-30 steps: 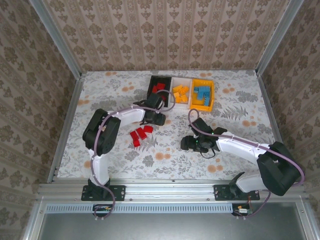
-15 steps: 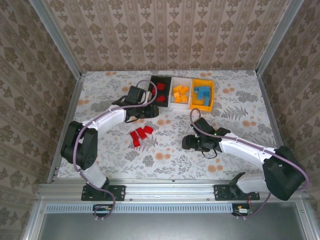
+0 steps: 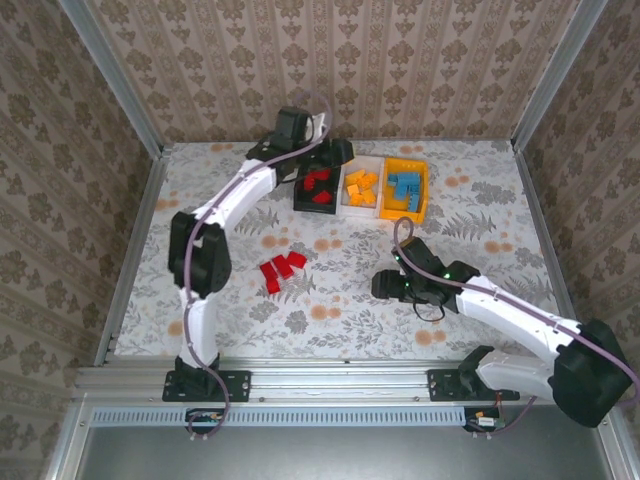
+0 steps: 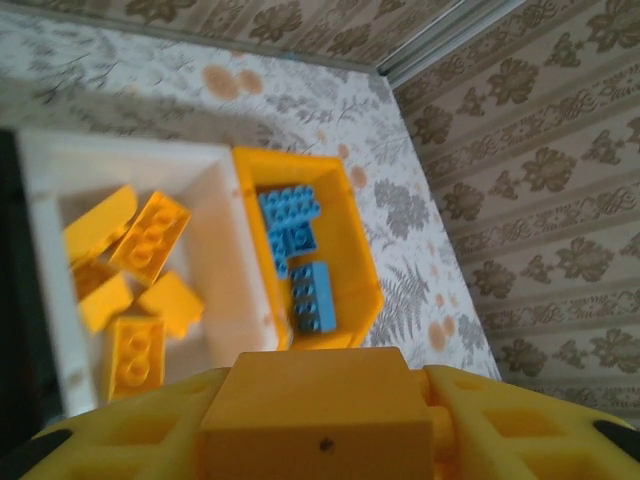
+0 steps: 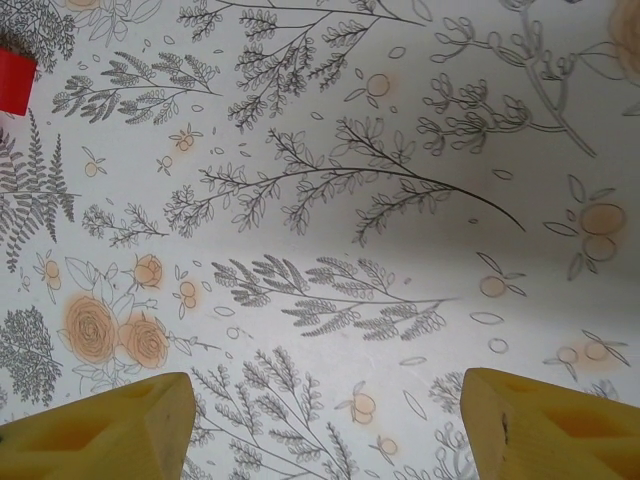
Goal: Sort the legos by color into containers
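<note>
Top external: the left gripper [image 3: 336,157] is at upper middle of frame, over the far end of the black tray [image 3: 312,207] near its border with the white tray [image 3: 360,211]. Its jaw state can't be told here. The trays are joined in a row, left to right: black, white, yellow-orange tray [image 3: 424,190]. Red bricks [image 3: 320,183] are in the black one, orange bricks [image 3: 361,187] in the white, blue bricks [image 3: 404,184] in the yellow-orange. Loose red bricks [image 3: 281,270] cluster on the table [image 3: 200,210] at centre-left, well apart from the trays. The right gripper [image 3: 384,286] is low over the table, right of centre.

Left wrist: fingers [image 4: 110,445] run along the bottom edge with a yellow-orange block [image 4: 315,400] between them. Can't tell if it is a brick or a gripper part, so the grip is unclear. Above them the white tray [image 4: 220,220] holds orange bricks [image 4: 150,235] and the yellow-orange tray [image 4: 360,260] holds blue bricks [image 4: 315,295].

Right wrist: the right gripper [image 5: 325,425] has its fingers spread wide at the bottom corners, gripping nothing, with table [image 5: 330,200] between them. One red brick [image 5: 14,80] is at the upper left edge.
</note>
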Controlling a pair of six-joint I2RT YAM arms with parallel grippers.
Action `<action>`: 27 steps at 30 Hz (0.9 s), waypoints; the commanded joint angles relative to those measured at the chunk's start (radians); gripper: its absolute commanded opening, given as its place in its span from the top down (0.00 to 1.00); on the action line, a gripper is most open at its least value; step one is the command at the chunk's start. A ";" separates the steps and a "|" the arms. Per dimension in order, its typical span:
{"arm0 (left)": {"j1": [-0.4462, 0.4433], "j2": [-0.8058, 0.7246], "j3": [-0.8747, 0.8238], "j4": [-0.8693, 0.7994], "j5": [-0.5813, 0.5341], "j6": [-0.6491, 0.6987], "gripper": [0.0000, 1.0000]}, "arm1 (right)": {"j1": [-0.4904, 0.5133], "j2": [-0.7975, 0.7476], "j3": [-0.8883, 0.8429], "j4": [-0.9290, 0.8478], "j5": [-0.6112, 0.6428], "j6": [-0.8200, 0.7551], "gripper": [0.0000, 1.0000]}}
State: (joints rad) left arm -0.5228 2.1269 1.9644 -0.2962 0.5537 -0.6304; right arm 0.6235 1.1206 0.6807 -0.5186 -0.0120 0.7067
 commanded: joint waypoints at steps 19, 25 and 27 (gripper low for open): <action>-0.041 0.447 0.557 -0.261 0.010 0.005 0.42 | -0.034 -0.115 -0.063 -0.105 0.044 -0.007 0.27; -0.037 0.432 0.532 -0.255 0.012 0.005 0.37 | -0.034 -0.117 -0.066 -0.105 0.038 -0.001 0.27; -0.037 0.422 0.522 -0.249 0.012 0.004 0.36 | -0.034 -0.122 -0.066 -0.106 0.038 0.002 0.27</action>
State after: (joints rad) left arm -0.5671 2.6003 2.4943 -0.5392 0.5686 -0.6441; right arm 0.5934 1.0016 0.6247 -0.6098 0.0223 0.7074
